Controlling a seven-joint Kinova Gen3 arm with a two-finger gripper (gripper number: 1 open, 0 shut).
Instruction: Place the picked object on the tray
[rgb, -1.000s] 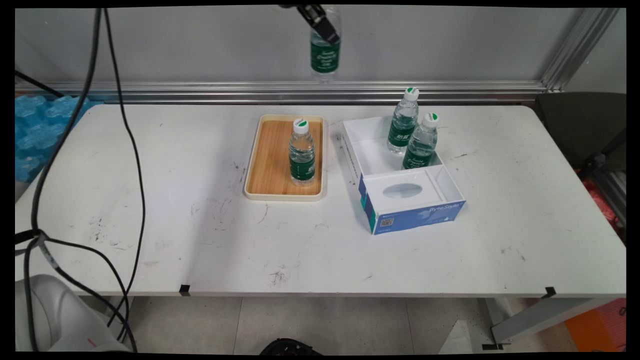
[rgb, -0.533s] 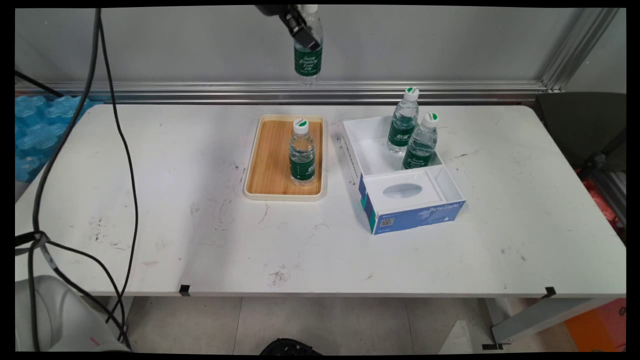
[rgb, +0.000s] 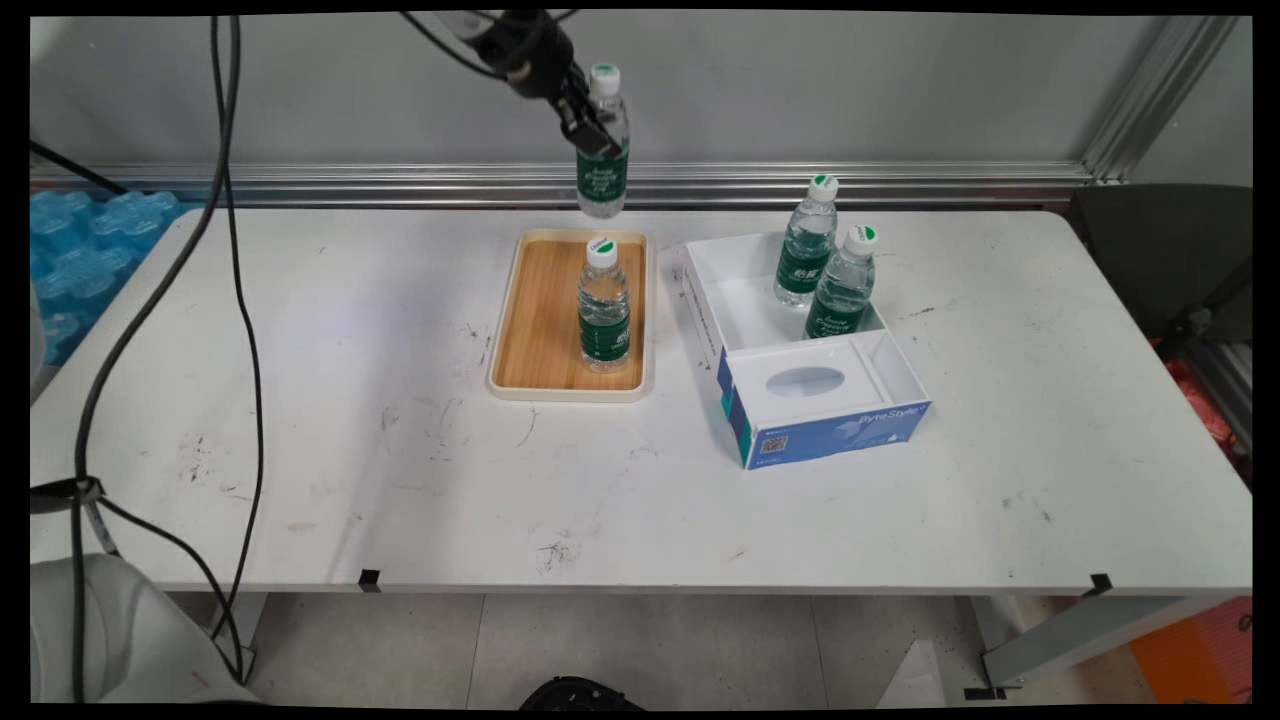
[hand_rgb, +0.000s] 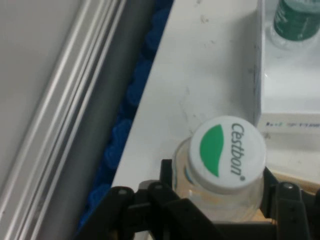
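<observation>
Gripper up near the top of the scene, its black fingers pinched on either side of a small water bottle with a green label, held upright in the air above the far end of the wooden tray. From the hand camera the white cap (green leaf, "Cestbon") sits right between the fingers. A second bottle stands on the tray, toward its right side. Just beside the tray to the right is an open white and blue box, with two more bottles standing in its far compartment. Everything rests on the scuffed white table.
</observation>
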